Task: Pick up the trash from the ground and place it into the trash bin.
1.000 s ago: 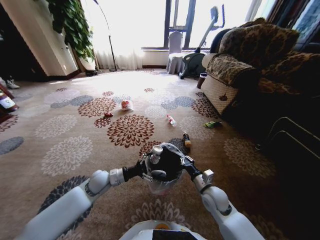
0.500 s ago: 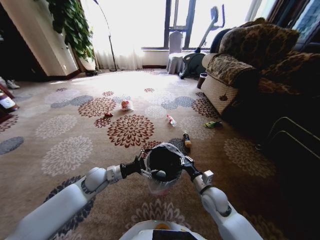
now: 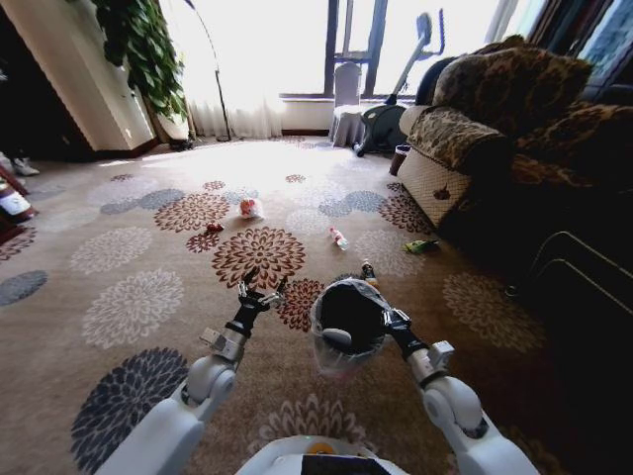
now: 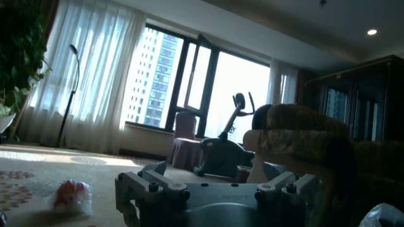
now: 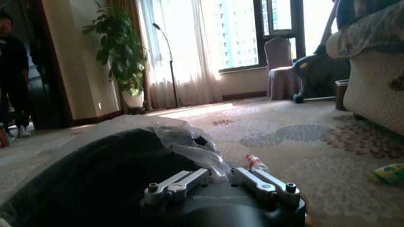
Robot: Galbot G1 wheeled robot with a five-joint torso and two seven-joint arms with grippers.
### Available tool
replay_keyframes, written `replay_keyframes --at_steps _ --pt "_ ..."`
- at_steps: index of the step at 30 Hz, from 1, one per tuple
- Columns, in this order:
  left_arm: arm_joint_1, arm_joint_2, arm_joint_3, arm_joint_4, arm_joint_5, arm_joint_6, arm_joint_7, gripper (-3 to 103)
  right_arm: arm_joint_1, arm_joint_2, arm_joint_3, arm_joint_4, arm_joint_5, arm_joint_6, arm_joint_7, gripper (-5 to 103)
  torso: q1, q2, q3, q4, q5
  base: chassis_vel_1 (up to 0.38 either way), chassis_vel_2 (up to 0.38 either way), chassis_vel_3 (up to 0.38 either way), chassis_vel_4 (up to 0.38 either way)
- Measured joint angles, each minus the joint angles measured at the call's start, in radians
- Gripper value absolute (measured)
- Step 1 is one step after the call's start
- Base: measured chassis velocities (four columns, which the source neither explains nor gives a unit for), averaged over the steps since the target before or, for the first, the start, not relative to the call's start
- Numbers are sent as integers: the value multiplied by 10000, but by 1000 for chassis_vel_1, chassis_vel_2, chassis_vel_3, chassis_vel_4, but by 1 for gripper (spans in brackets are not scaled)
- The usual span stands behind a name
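Low in the frame's centre, the right tool (image 3: pixel 388 319) pinches the rim of the round black trash bin (image 3: pixel 348 319), its crinkled whitish bag bulging over the edge. Left of it, the left tool (image 3: pixel 261 291) hovers over the flowered carpet (image 3: pixel 129 307), fingers spread. Farther up lie a crumpled white-and-red wrapper (image 3: pixel 250 208), a small clear bottle (image 3: pixel 339 238) and a green packet (image 3: pixel 419 245).

Open carpet (image 3: pixel 148 287) ahead; sofa (image 3: pixel 475 148) along the right, scattered trash (image 3: pixel 339 237) between.
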Motion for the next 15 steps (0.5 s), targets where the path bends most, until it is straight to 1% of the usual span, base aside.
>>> replay_keyframes --at_steps 5,8,10,12,15 --pt "10 -98 -15 129 -8 165 -197 100 -123 137 3 88 -63 79 -3 0 0 0 0 2 0 -77 -75 89 90" --pt "25 -104 -17 213 -20 191 -247 100 -181 176 21 98 -93 134 -4 0 0 0 0 2 -2 -152 -142 188 143" --pt "37 -121 -16 262 -56 212 -279 100 -223 187 26 119 -117 165 -3 0 0 0 0 2 0 -198 -211 211 192" --pt "49 -163 -11 307 -102 261 -308 100 -260 197 14 174 -128 188 -3 0 0 0 0 -3 0 -272 -300 241 249" --pt "54 -198 0 339 -108 289 -316 100 -264 209 -4 204 -130 198 -2 0 0 0 0 -4 -3 -299 -313 264 265"
